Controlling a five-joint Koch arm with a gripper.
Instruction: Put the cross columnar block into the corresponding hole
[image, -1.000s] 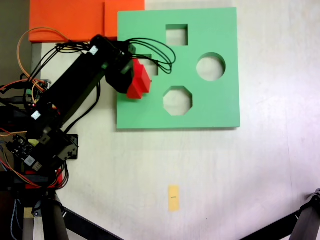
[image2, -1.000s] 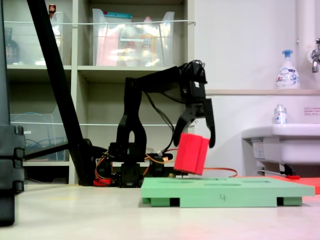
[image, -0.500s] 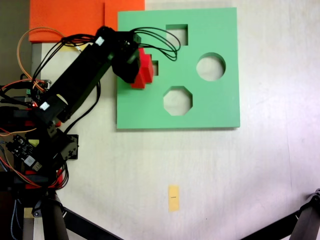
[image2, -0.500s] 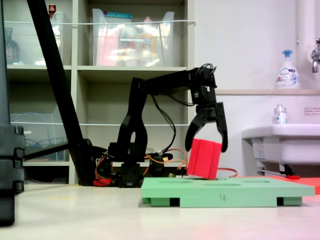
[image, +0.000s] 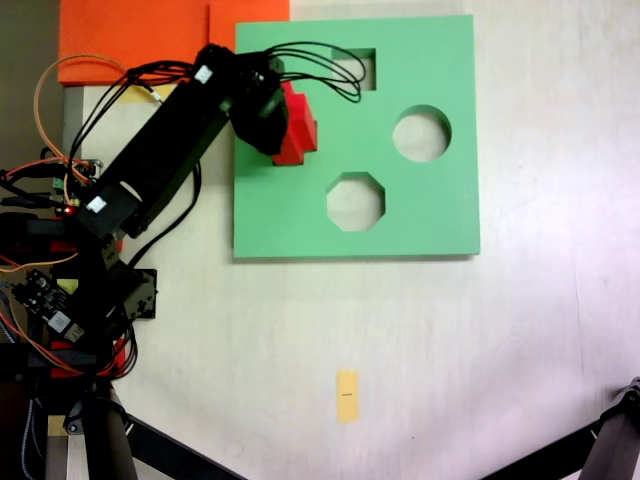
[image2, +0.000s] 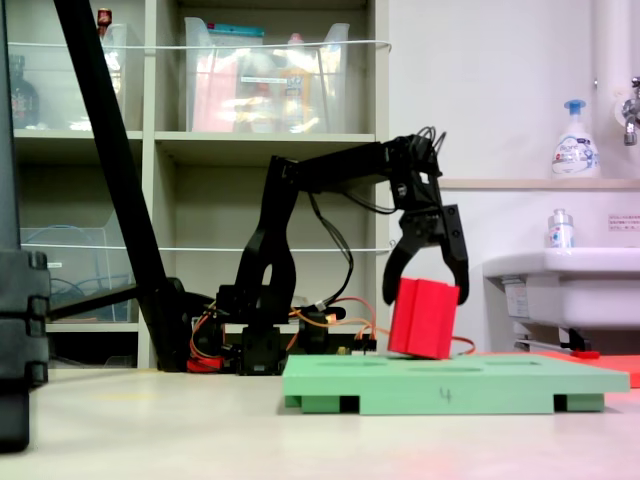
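Since earlier frame, tool (image2: 428, 291) carries block (image2: 424, 318) further across board (image: 420, 215), away from arm base. Tool clamped on block, jaws straddling its upper sides. Block hangs below tool, tilted, lower corner at or just above board surface; contact cannot be told. Hole under tool, covered from above by block and wrist. Judgement: foam block light, soft, compressible, grippy; best held by opposite flat arms near top, gently, so plus shape stays true for insertion.
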